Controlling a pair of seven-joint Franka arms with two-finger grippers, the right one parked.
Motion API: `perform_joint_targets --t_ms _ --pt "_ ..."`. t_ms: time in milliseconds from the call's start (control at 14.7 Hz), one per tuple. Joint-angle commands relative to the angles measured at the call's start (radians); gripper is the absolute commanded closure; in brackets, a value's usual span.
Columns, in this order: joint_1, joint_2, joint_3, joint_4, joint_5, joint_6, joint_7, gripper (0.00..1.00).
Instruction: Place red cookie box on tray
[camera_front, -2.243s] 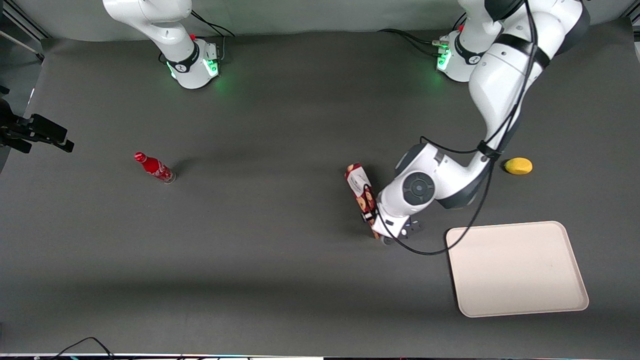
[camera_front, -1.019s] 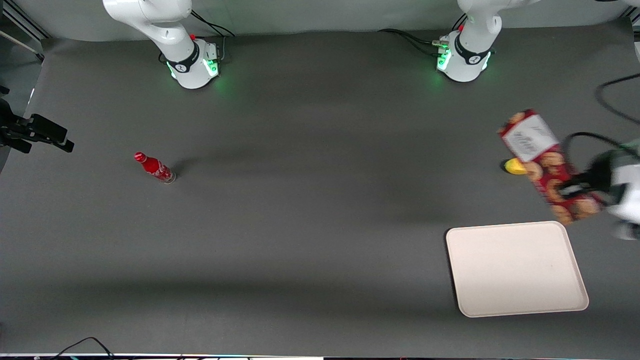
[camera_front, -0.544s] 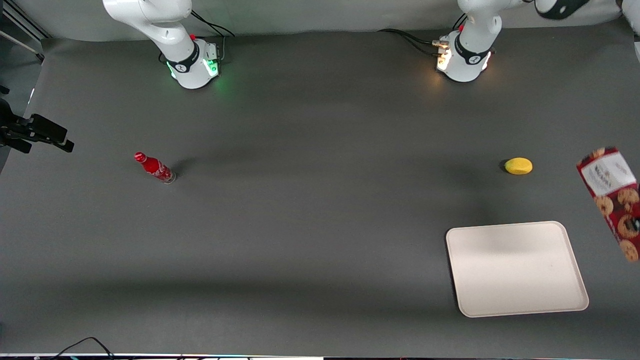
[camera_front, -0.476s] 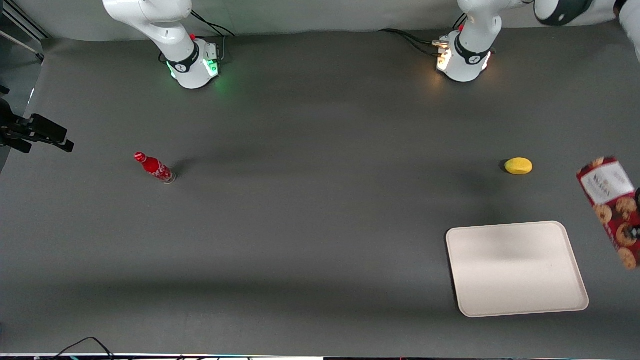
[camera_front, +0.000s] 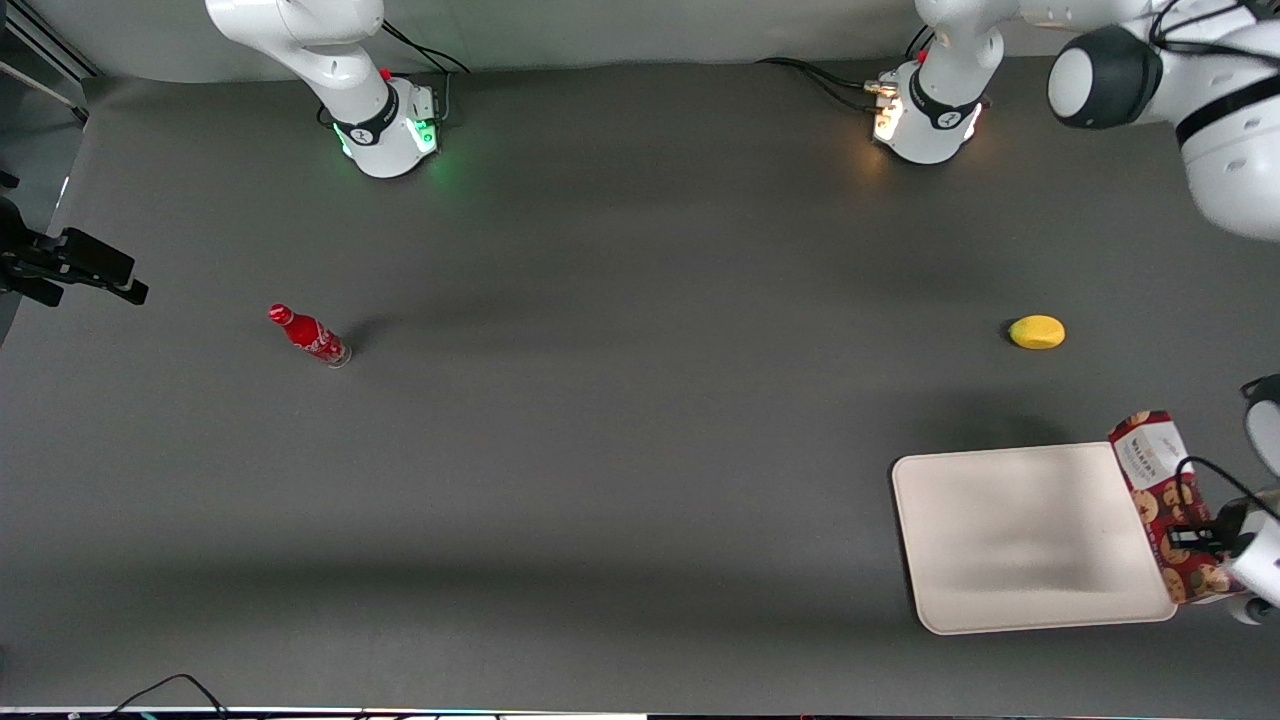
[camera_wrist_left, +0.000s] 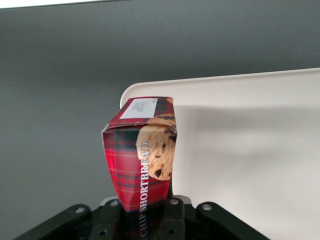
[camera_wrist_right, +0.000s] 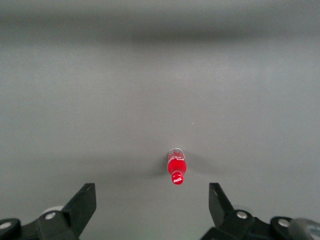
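Observation:
The red cookie box (camera_front: 1163, 503), a long dark-red carton with cookie prints and a white label end, hangs over the edge of the cream-white tray (camera_front: 1020, 540) that lies toward the working arm's end of the table. My left gripper (camera_front: 1205, 535) is shut on the box partway along its length. In the left wrist view the box (camera_wrist_left: 141, 160) sticks out from between the fingers (camera_wrist_left: 171, 220), its white label end over the rounded corner of the tray (camera_wrist_left: 250, 140). Whether the box touches the tray I cannot tell.
A yellow lemon-like fruit (camera_front: 1037, 331) lies on the dark mat, farther from the front camera than the tray. A small red bottle (camera_front: 308, 335) stands toward the parked arm's end of the table, also in the right wrist view (camera_wrist_right: 176, 167).
The gripper has carried the box from mid-table, swung it high past the tray's outer edge, then brought it down and nearer the front camera onto the tray's outer rim.

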Motion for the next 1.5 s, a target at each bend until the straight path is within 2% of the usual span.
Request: perform_joint_targets --t_ms 0,272,340,408,612,816,1019,1223,1427 --pt "0.011 0.065 0.022 -0.015 -0.011 0.143 0.062 1.0" --pt "0.016 0.116 0.023 -0.036 -0.011 0.249 0.066 1.0" --pt "0.016 0.125 0.029 -0.052 -0.005 0.275 0.069 0.15" --pt "0.016 0.122 0.035 -0.091 -0.008 0.313 0.069 0.0" --pt "0.017 0.096 0.038 -0.101 -0.003 0.293 0.066 0.0" --pt "0.011 0.04 0.094 -0.028 -0.003 0.045 0.078 0.0" --pt "0.005 -0.032 0.097 0.039 -0.003 -0.184 0.092 0.0" --pt "-0.009 -0.141 0.072 0.034 -0.014 -0.328 0.083 0.0" --pt "-0.027 -0.311 -0.013 0.013 -0.016 -0.483 0.01 0.0"
